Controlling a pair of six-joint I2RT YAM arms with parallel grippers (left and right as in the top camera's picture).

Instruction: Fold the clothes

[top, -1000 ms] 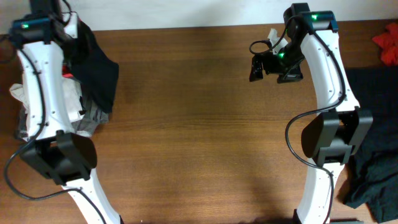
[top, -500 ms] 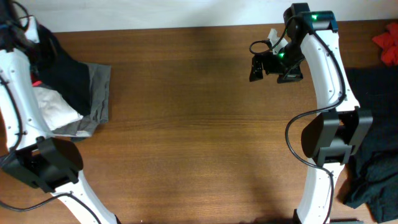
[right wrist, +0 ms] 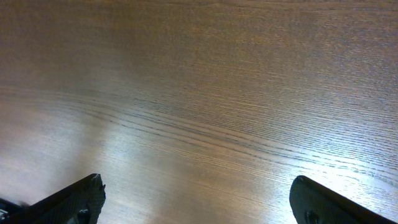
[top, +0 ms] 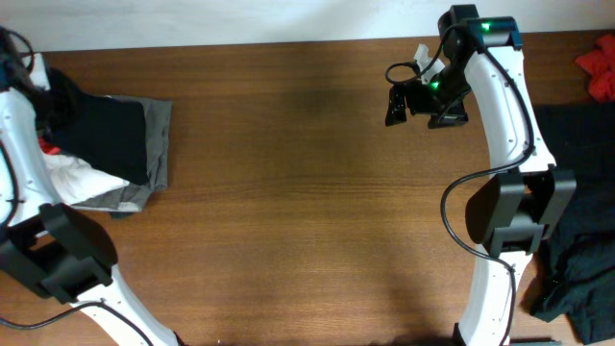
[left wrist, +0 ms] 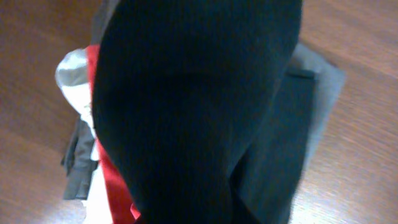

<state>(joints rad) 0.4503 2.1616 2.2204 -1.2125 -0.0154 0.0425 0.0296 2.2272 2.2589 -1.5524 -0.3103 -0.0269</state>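
Note:
A black garment point(top: 108, 136) drapes over a pile of clothes at the table's left edge and runs up to my left gripper point(top: 21, 69). In the left wrist view the black garment point(left wrist: 199, 106) fills the middle of the frame and hides the fingers; it hangs from the gripper, which appears shut on it. Under it lie a grey garment point(top: 159, 144), a white one point(top: 85, 175) and a red one point(left wrist: 115, 186). My right gripper point(top: 419, 102) hovers open and empty over bare wood at the far right point(right wrist: 196, 205).
A heap of dark clothes point(top: 577, 211) lies on the table's right side, with a red cloth point(top: 601, 67) at the far right corner. The brown wooden table point(top: 307, 211) spans the middle.
My left arm has swung left and outward, dragging the black garment over the pile so it now lies spread across it. The right arm has not moved.

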